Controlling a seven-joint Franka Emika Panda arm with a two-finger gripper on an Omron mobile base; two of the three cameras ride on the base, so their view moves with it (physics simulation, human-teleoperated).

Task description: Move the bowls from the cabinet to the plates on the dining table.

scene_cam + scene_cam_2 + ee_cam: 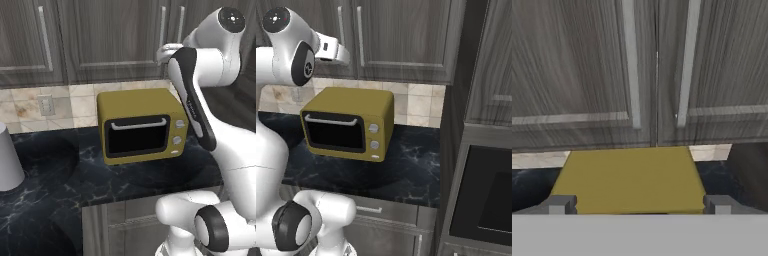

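The cabinet (582,65) is a dark wood-grain wall unit whose two doors are shut. Its long silver handles (630,65) run either side of the centre seam. In the base views the same doors (120,35) (401,35) hang above the counter. My gripper (639,205) is open and empty, raised in front of the doors and facing the seam, above the yellow oven. The white hand (165,51) (336,51) hovers close to the door fronts. The bowls are hidden behind the shut doors. The plates and the dining table are out of view.
A yellow toaster oven (142,125) (348,122) stands on the black marble counter (60,180) under the cabinet. A pale cylinder (6,160) sits at the counter's left. A tall unit with a built-in oven (491,200) bounds the right side.
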